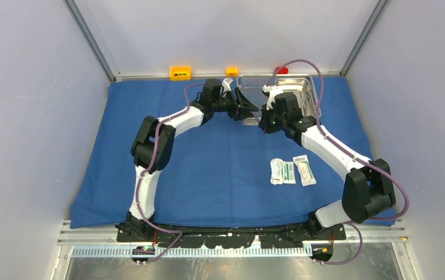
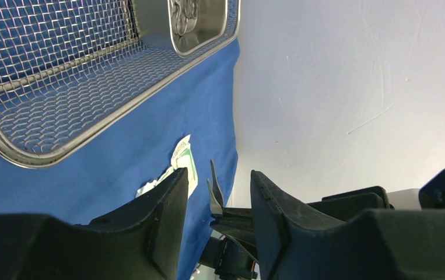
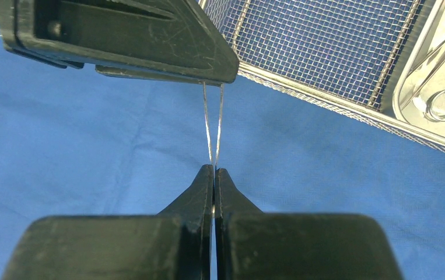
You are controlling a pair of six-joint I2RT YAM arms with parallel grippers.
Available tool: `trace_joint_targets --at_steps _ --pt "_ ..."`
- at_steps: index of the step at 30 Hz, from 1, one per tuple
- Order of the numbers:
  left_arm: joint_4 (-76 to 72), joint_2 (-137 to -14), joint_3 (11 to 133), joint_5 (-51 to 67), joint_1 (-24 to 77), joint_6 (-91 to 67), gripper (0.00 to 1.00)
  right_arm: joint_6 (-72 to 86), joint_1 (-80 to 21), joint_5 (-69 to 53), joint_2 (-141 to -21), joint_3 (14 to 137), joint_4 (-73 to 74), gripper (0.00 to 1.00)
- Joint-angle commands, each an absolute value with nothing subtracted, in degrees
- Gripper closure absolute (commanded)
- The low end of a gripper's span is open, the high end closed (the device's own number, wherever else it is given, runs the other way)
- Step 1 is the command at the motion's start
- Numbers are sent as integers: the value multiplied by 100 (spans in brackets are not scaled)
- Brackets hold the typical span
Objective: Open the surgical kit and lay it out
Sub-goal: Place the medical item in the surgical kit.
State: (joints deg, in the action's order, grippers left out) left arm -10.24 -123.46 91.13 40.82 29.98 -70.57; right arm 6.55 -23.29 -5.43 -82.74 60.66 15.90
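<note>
1. Right gripper (image 3: 214, 169): jaws pressed together on the forceps (image 3: 208, 125); the two thin blades run straight out from its fingertips.
2. Left gripper (image 2: 218, 173): jaws apart; the forceps' far end stands in the gap between them.
3. Mesh tray (image 2: 68, 111) lies just beyond both grippers on the blue cloth wrap (image 1: 208, 175); inside it sits the steel pan (image 3: 424, 81), holding a ring-handled instrument (image 3: 444, 91).
4. Packets (image 1: 290, 171) lie on the cloth, well apart from both jaws.
</note>
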Motion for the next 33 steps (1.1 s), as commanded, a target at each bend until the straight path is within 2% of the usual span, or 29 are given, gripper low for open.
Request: trace_joint_targets --at_steps 1,11,19,22,24,27,29,33 --pt "-1336 -12447 9426 4262 2995 -7102 56 761 -2367 -572 -8006 6135 1372 100" --pt "-1358 -12515 9496 4306 2997 -7027 75 768 -2372 -626 -8035 6093 1386 99" --pt "-1322 -12519 9538 4409 2997 -6727 99 665 -2372 -845 -8018 6065 1381 99" --pt "-1228 -12438 9519 4465 2993 -6511 100 613 -2369 -886 -7969 6085 1406 98" --pt "-1104 -12344 9511 4520 2997 -6240 100 477 -2372 -1002 -7930 6138 1523 89" --pt "-1042 -12184 9374 4666 2997 -5967 100 187 -2365 -1328 -7810 6285 2002 61" --pt "-1140 -12058 9175 4807 2997 -5839 100 39 -2367 -1477 -7656 6339 2343 50" --pt "-1371 -11757 8590 5223 3001 -5518 100 -424 -2333 -1658 -7243 6384 3022 45"
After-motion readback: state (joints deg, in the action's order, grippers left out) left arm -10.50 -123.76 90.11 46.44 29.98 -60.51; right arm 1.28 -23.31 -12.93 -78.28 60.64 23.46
